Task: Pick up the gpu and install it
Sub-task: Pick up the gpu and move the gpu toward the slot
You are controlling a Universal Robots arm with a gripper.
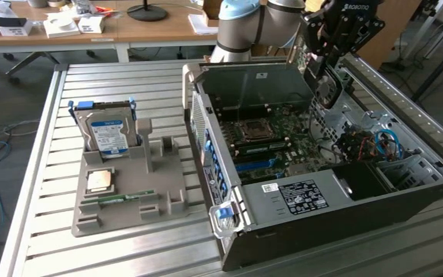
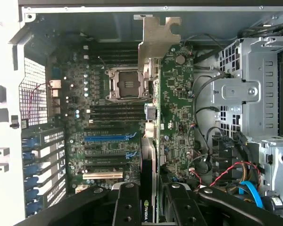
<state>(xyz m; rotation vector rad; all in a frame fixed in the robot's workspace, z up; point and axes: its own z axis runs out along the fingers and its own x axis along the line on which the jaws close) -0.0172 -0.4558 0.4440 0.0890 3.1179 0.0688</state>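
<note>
While hovering over the open computer case (image 1: 337,231), the hand (image 2: 153,195) is clamping the gpu (image 2: 150,155) edge-on, fingers (image 2: 127,202) mostly closed. The motherboard (image 2: 99,108) is lying beneath.

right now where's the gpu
Held edge-on in the hand, the black gpu card hangs over the green motherboard inside the open computer case, at the exterior view's right.

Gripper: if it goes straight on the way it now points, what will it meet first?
Likely the motherboard in the open case, though the gpu between its fingers would touch it first; depth is unclear.
</note>
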